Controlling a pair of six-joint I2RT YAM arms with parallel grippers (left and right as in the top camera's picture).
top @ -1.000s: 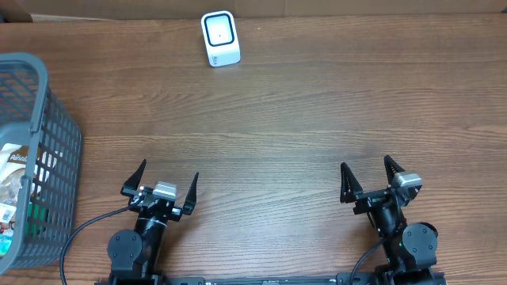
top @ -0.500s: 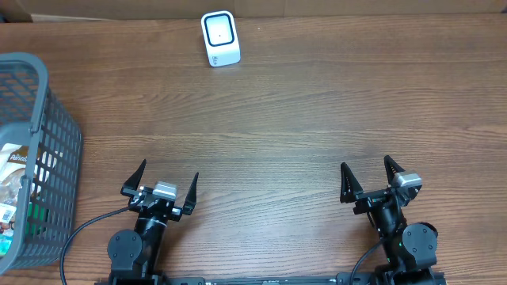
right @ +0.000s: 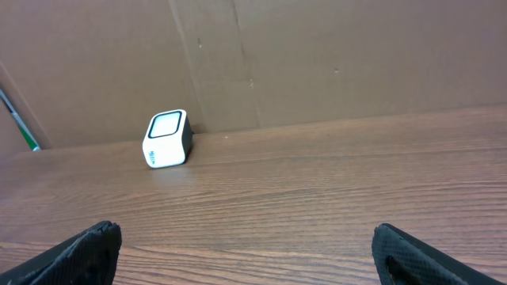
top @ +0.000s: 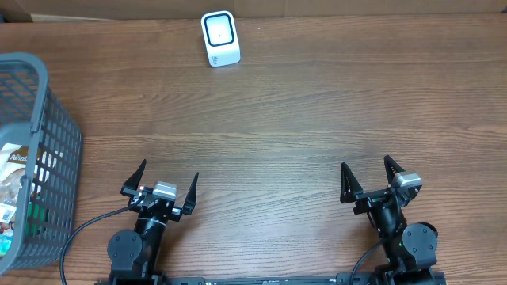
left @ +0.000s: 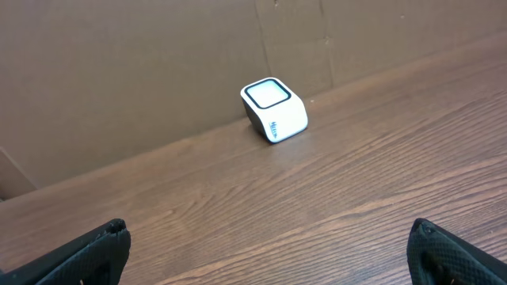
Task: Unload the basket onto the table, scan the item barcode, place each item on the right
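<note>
- Both claws stand spread wide and empty over the near edge of the tabletop (top: 317, 103). The left claw (top: 169, 170) and the right claw (top: 366, 164) touch nothing, which looks to me like a ready stance with no item picked yet.
- The scanner (top: 220, 38) stands far ahead of the left claw and a little to its right, against the cardboard wall (left: 119, 63). Its dark-rimmed window tilts upward, probably so a claw can hold a packet over it.
- The items lie in the grey mesh basket (top: 38, 87), out to the left of the left claw and well apart from it. That claw seems the natural one to reach in.
- The packet (top: 11, 170) on top is pale with brownish print. A white label (top: 6, 212) shows below it, but it is too small to tell whether it is a barcode.
</note>
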